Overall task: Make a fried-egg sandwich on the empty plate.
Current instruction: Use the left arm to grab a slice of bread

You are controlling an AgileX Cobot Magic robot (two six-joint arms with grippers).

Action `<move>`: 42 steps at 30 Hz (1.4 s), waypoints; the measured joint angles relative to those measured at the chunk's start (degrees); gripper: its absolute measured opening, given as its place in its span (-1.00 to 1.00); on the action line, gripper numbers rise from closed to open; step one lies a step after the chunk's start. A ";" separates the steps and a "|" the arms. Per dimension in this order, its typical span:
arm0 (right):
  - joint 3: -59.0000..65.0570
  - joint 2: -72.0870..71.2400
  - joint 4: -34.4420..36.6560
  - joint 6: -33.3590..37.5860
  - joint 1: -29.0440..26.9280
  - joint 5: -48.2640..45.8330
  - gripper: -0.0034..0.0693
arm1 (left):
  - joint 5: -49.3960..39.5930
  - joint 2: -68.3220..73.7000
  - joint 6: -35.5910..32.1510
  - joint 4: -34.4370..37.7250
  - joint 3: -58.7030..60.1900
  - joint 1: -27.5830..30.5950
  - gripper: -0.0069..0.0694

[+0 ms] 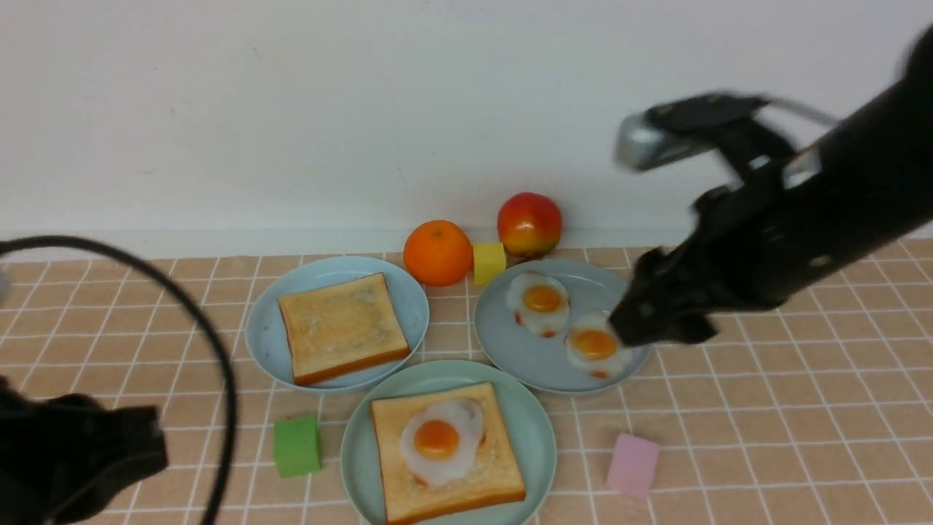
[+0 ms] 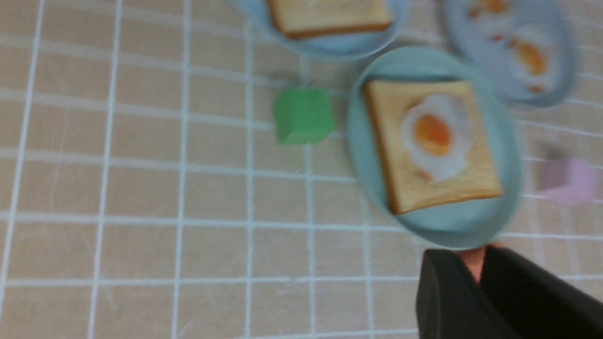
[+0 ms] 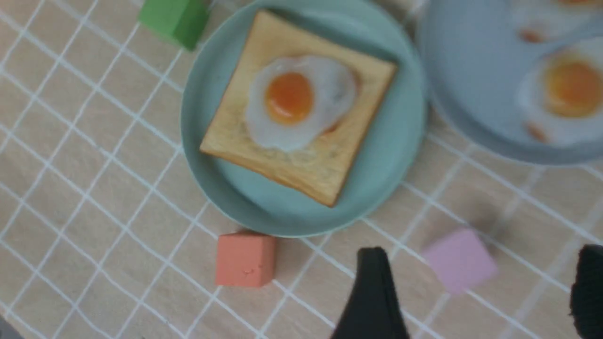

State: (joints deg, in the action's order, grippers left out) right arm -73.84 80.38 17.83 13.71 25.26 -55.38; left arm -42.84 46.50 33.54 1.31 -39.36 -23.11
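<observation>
The mint-green plate (image 1: 356,445) at the front centre holds a toast slice (image 1: 496,474) with a fried egg (image 1: 439,437) on top. It also shows in the left wrist view (image 2: 360,141) and the right wrist view (image 3: 207,155). A second toast slice (image 1: 342,327) lies on the sky-blue plate (image 1: 262,328) behind and to the left. My right gripper (image 1: 630,324) hangs open and empty above the edge of the grey-blue plate; its jaws (image 3: 478,282) stand wide apart. My left gripper (image 2: 473,266) is slightly open, raised over the table at the front left.
The grey-blue plate (image 1: 510,350) holds two more fried eggs (image 1: 541,300). An orange (image 1: 437,252), a yellow block (image 1: 489,262) and an apple (image 1: 530,223) stand at the back. A green block (image 1: 297,445), a pink block (image 1: 633,464) and a salmon block (image 3: 245,260) lie around the mint plate.
</observation>
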 joint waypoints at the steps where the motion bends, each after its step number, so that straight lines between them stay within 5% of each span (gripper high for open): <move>1: 0.00 -2.01 -0.27 -0.56 0.00 -0.34 0.41 | 0.30 2.40 1.09 -0.43 -0.06 0.00 -0.37; 10: 4.82 -20.06 3.40 -0.49 0.00 -0.98 -0.89 | 2.31 24.77 3.43 -1.31 -12.55 0.00 0.14; 18: 17.45 -27.55 13.27 11.95 0.00 -0.26 -0.94 | 0.66 38.35 2.21 -0.77 -26.04 1.15 0.16; 23: 20.91 -32.71 18.95 19.63 0.00 0.51 -0.93 | 0.59 49.34 -2.81 4.65 -34.05 9.11 0.16; 29: 21.08 -35.40 19.84 21.29 0.00 0.76 -0.92 | 2.07 59.36 -9.83 5.27 -38.33 12.45 0.16; 37: 21.12 -35.69 20.24 21.53 0.00 1.25 -0.91 | 6.33 69.48 -11.13 5.39 -39.85 12.45 0.16; 42: 21.12 -35.69 20.36 21.53 0.00 1.51 -0.89 | 7.93 70.79 -11.13 7.02 -40.46 12.45 -0.20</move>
State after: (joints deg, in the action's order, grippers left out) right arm -52.71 44.69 38.19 35.23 25.26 -53.86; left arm -34.91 117.29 22.41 8.33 -79.82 -10.66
